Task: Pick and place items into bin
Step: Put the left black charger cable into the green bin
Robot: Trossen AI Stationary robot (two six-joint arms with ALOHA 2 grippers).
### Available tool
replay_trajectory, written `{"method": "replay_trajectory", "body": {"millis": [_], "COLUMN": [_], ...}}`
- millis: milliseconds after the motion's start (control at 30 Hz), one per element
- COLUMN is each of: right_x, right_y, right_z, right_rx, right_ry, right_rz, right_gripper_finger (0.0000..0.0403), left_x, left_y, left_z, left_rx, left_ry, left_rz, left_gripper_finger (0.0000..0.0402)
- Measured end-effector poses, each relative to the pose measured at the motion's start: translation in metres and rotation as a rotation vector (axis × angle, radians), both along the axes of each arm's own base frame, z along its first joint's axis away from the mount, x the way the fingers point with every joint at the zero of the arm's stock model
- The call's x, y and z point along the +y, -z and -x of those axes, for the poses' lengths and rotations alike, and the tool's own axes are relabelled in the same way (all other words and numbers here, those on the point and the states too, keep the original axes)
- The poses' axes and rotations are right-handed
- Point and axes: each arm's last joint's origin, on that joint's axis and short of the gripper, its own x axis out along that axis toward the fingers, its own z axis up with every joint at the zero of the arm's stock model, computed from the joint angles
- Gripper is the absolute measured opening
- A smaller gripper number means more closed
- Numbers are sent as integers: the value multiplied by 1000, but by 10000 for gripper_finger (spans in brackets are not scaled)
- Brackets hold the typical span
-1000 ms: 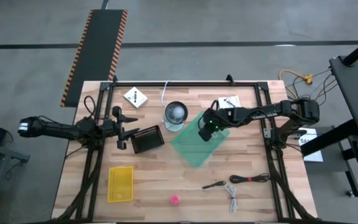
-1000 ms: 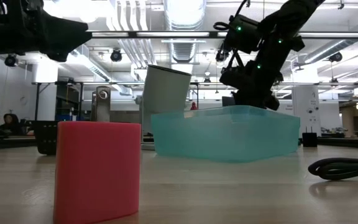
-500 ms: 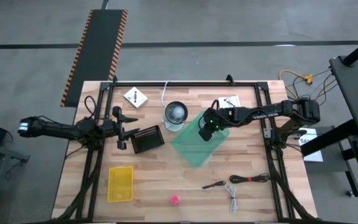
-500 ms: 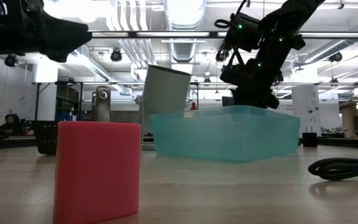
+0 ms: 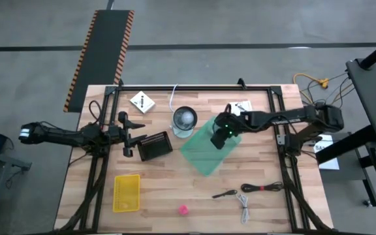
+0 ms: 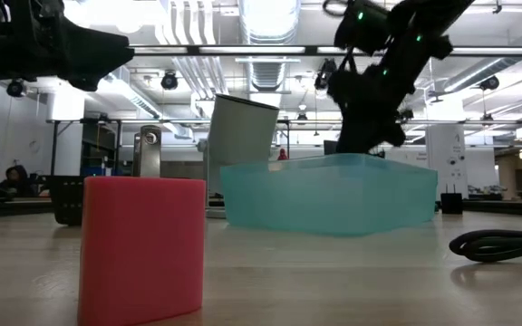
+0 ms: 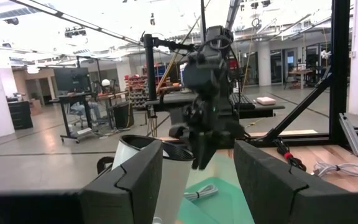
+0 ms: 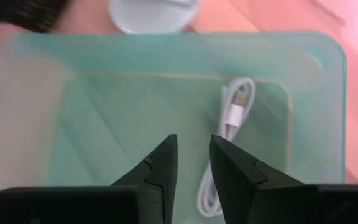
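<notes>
Right tool (image 5: 225, 134) hangs over the teal bin (image 5: 198, 160), fingers slightly apart, empty. White coiled cable (image 8: 229, 149) lies inside the bin, directly below. Left tool (image 5: 128, 134), apart, waits near the surface's left edge.

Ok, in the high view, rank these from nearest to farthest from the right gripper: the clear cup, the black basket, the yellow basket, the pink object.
Measured from the right gripper, above the teal bin:
1. Clear cup, just beyond the bin's far corner, toward the left arm.
2. Black basket, further toward the left arm.
3. Pink object, near the table's front edge.
4. Yellow basket, front left area.
</notes>
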Motion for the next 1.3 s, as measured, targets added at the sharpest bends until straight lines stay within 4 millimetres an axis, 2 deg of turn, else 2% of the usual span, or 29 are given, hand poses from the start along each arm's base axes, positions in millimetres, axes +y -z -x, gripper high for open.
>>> {"method": "replay_trajectory", "body": {"millis": [167, 400, 633, 833, 1033, 1133, 1300], "right_x": [21, 67, 104, 126, 154, 164, 173], "right_y": [-22, -43, -53, -52, -40, -31, -16], "right_z": [6, 16, 29, 34, 38, 37, 34], "right_rx": [-74, -150, -213, -217, -182, -151, -86], "right_ry": [-135, -245, -403, -501, -702, -720, -663], "right_rz": [80, 265, 271, 249, 84, 69, 10], "right_gripper_finger": [79, 79, 79, 79, 81, 98, 151], "left_x": [0, 0, 0, 0, 0, 0, 0], "left_y": [0, 0, 0, 0, 0, -1, -1], "left_z": [0, 0, 0, 0, 0, 0, 0], "left_rx": [-1, -2, -4, -5, -6, -6, -11], "left_ry": [0, 0, 0, 0, 1, 0, 1], "left_rz": [0, 0, 5, 4, 4, 5, 5], "left_gripper_finger": [183, 183, 183, 183, 183, 183, 183]}}
